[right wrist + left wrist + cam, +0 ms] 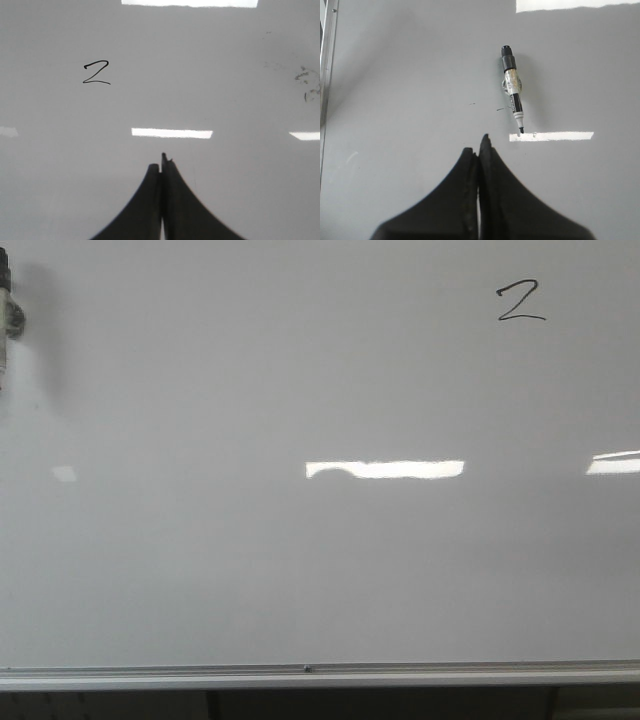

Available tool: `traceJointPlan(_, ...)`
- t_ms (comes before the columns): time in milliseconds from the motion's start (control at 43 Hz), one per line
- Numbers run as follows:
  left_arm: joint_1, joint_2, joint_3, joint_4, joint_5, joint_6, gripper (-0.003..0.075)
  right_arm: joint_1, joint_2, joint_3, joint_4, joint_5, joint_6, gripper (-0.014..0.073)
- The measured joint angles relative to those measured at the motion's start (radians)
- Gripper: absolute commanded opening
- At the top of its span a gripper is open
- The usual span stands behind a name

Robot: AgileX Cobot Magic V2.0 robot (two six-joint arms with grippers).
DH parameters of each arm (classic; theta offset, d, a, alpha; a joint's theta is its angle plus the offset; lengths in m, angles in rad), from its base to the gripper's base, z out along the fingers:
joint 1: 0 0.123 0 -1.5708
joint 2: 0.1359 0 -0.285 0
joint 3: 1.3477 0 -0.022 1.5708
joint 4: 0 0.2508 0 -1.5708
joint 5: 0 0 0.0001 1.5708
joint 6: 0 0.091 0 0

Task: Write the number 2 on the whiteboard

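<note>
Whiteboard, one number 2, one marker, both fingers clenched, empty.

Marker cut by front view's left edge; label print unreadable.

Small black number 2 at upper right of glossy grey-white whiteboard.

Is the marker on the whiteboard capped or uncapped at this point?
Uncapped. In the left wrist view the marker lies on the whiteboard with its dark tip bare; the cap is on its rear end.
</note>
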Motion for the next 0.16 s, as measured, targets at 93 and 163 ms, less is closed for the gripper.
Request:
traceJointPlan(93, 0.0, 0.0, 0.0, 0.0, 0.0, 0.0, -0.002, 0.0, 0.0, 0.0, 0.0, 0.0, 0.0, -0.008)
traceJointPlan(163, 0.0, 0.0, 0.0, 0.0, 0.0, 0.0, -0.002, 0.0, 0.0, 0.0, 0.0, 0.0, 0.006, -0.008)
